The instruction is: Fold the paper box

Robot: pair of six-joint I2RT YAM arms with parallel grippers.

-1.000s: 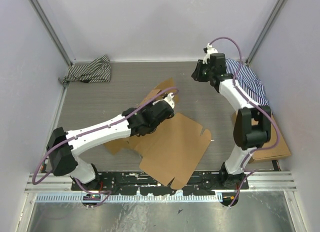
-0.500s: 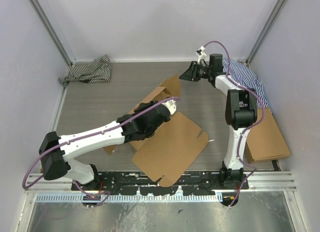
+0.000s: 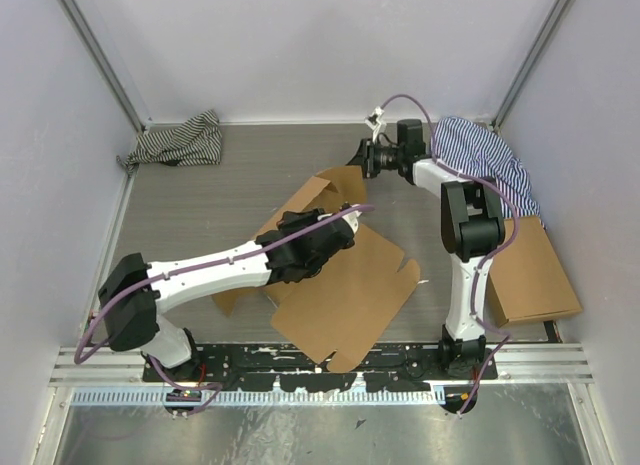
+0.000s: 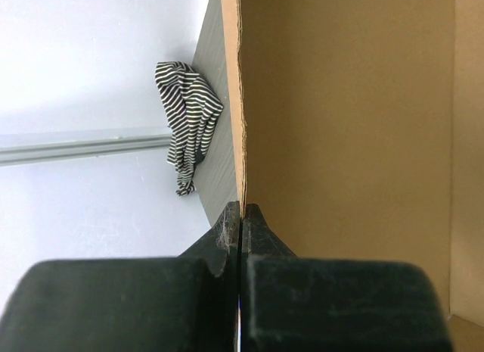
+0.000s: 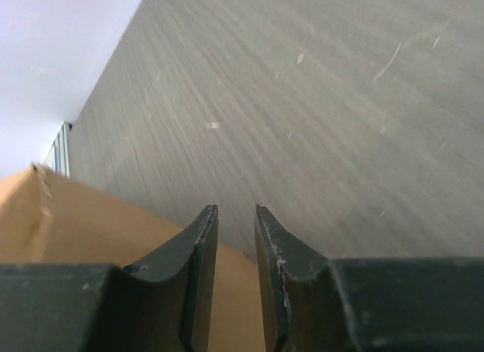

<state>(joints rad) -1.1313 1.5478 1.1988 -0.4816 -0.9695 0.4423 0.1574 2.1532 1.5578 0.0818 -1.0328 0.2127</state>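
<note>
The paper box [image 3: 350,285] is a brown corrugated die-cut sheet lying mid-table, with one panel raised at its far left. My left gripper [image 3: 335,235] is shut on the raised panel's edge. In the left wrist view the fingertips [image 4: 242,210] pinch the thin cardboard edge, and the panel [image 4: 348,125] fills the right side. My right gripper [image 3: 365,157] is at the far side, just beyond the raised panel's top corner. In the right wrist view it [image 5: 236,208] is open a little and empty, with the cardboard [image 5: 76,216] below and to the left.
A black-and-white striped cloth [image 3: 175,143] lies in the far left corner and also shows in the left wrist view [image 4: 189,117]. A blue striped cloth [image 3: 485,160] lies at the far right. A closed cardboard box [image 3: 535,275] lies at the right edge.
My right gripper has swung left towards the raised panel's corner. My left gripper has moved only slightly with the panel's edge, and the sheet has shifted a little.
</note>
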